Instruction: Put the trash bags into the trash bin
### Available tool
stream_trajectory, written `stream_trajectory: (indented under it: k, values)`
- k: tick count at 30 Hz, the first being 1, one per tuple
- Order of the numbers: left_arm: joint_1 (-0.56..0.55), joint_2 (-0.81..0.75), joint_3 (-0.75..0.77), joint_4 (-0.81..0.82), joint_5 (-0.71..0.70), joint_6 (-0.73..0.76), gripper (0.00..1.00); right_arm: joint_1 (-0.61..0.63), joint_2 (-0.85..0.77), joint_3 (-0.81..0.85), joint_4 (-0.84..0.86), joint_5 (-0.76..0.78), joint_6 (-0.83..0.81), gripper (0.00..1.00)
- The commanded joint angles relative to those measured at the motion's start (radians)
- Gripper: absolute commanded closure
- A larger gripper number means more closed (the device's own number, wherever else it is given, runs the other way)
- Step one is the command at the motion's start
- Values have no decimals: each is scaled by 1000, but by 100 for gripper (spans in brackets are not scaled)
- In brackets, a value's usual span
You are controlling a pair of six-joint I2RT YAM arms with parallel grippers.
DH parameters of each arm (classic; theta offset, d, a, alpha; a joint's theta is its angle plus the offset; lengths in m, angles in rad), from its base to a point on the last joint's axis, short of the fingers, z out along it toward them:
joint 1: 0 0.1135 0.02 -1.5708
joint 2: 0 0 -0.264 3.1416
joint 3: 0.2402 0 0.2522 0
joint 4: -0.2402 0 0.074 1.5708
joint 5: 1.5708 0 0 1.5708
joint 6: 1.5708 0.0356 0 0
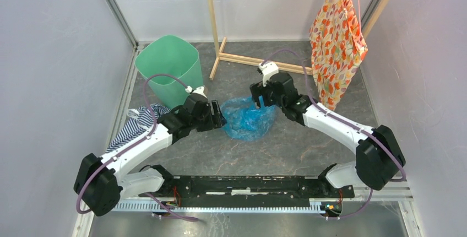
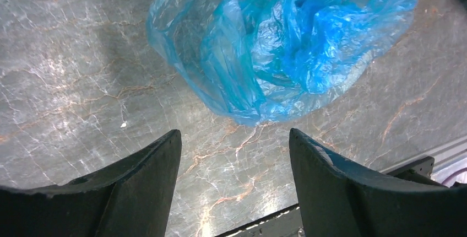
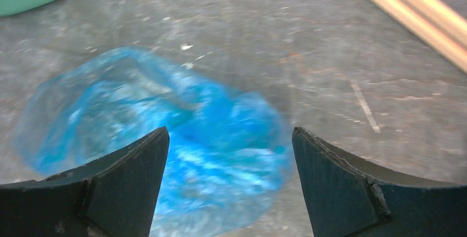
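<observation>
**Blue bag (image 1: 248,120) lying outside green bin (image 1: 168,63)**

Crumpled on the grey table (image 1: 286,149), right of the bin, not touching; left claw (image 1: 218,117) just beside its left edge, jaws wide, holding nothing; right claw (image 1: 258,99) at its far right edge, jaws wide, empty.
</observation>
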Motion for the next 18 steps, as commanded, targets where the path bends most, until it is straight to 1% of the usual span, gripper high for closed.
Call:
stream_trajectory:
  k: [1, 4, 8, 10, 12, 13, 14, 16, 17, 18]
  values:
    - [-11, 49, -19, 77, -35, -103, 23, -82, 16, 3, 100, -9, -96, 9]
    - [-15, 81, -17, 110, -65, -116, 23, -109, 65, 19, 135, -68, -133, 8]
    - [-13, 151, -1, 150, -113, -114, 23, -110, 113, 41, 114, -132, -150, 9]
    - [-13, 193, 9, 169, -114, -112, 25, -109, 108, 21, 117, -164, -144, 11]
    - [-11, 227, 16, 190, -121, -111, 30, -108, 96, -9, 116, -164, -128, 16]
    - [-9, 242, 23, 195, -125, -103, 34, -110, 87, -25, 111, -159, -120, 19]
    - [-7, 255, 33, 194, -133, -94, 40, -110, 74, -41, 104, -145, -109, 23]
    - [6, 279, 55, 183, -151, -71, 53, -108, 49, -69, 87, -99, -83, 37]
    - [14, 284, 64, 176, -156, -60, 63, -109, 36, -82, 57, -79, -72, 46]
    - [23, 287, 70, 170, -159, -51, 72, -108, 24, -93, 37, -57, -61, 61]
